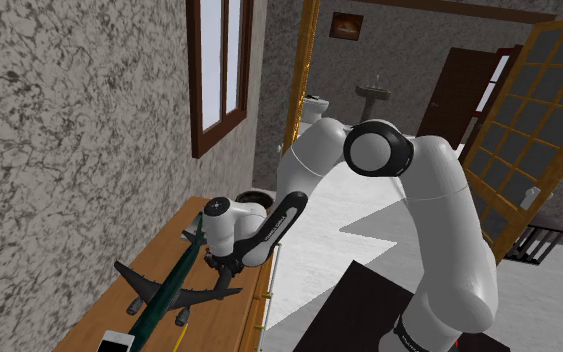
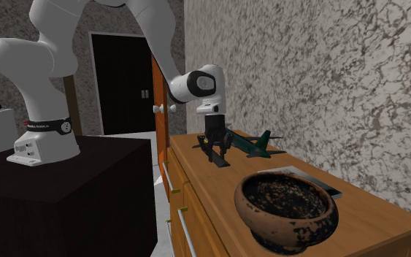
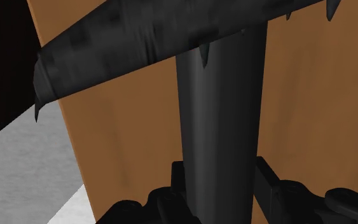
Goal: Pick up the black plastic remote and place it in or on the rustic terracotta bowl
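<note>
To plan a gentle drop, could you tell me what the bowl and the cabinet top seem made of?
The bowl looks like fired clay: matte reddish-brown wall, dark mottled inside. The cabinet top looks like wood: warm brown, faint grain, smooth, low sheen.

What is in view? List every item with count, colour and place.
dresser: 1, brown wood, along the mottled wall
bowl: 1, dark brown, mottled, on the dresser's near end in the second exterior view
model plane: 1, dark green and black, on the dresser beyond the bowl
flat slab: 1, dark top, pale edge, on the dresser just behind the bowl
window: 1, brown frame, in the wall above the dresser
stand: 1, black box, beside the dresser
arm: 1, white with dark joints, reaching from the stand over the dresser
gripper: 1, black, down at the model plane
</note>
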